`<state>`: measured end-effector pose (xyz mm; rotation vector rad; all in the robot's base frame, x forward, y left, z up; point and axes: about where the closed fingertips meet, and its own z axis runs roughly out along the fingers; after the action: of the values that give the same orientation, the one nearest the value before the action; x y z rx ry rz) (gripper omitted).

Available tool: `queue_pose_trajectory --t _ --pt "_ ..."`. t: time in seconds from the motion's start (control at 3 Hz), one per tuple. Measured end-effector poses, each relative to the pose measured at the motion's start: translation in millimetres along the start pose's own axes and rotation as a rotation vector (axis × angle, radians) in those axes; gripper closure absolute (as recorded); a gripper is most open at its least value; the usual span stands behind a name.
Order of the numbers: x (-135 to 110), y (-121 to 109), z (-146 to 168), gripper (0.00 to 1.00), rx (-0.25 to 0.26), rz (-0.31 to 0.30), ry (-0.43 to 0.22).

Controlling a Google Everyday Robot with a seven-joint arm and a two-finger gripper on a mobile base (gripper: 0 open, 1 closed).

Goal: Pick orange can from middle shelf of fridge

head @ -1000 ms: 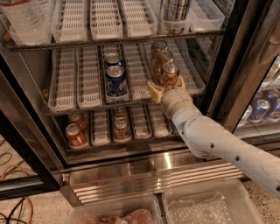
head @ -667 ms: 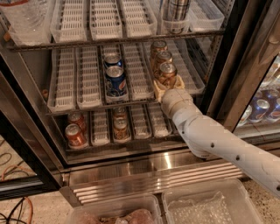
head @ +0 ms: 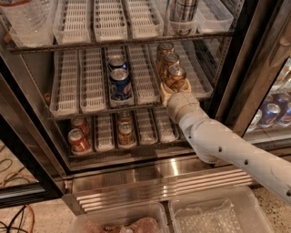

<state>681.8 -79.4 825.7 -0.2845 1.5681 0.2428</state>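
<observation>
The fridge (head: 150, 175) stands open. Its middle shelf (head: 68, 86) carries white slotted lane trays. Three amber-orange cans stand in one lane at the right: front (head: 176, 76), middle (head: 169, 60), back (head: 164, 47). My gripper (head: 175, 87) is at the shelf's front edge, its pale fingers (head: 164, 91) on either side of the front orange can's lower part, closed on it. The can stands upright on the shelf. My white arm runs down to the lower right.
Two blue cans (head: 120, 84) stand in the lane to the left. Red-orange cans (head: 78, 140) and darker cans (head: 125, 133) sit on the shelf below. A silver can (head: 182, 13) is on the shelf above. The dark door frame (head: 245, 68) is at right; plastic bins (head: 213, 214) lie on the floor.
My gripper has closed on the front orange can. The cans have not moved.
</observation>
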Motion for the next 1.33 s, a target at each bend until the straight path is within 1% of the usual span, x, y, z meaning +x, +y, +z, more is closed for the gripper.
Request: queue_pose_trajectory --t 0.33,0.67,1.0,1.33 --pt "-2.2 0.5 2.4 1.00 -0.011 0.009 0.009" --pt "-20.2 -0.4 6.2 1.00 -0.024 -0.009 -0.014" --pt "-44.3 1.5 -2.5 1.00 -0.049 -0.038 -0.058" --pt "-47.2 11.1 -29.4 1.00 -0.103 -0.071 -0.043"
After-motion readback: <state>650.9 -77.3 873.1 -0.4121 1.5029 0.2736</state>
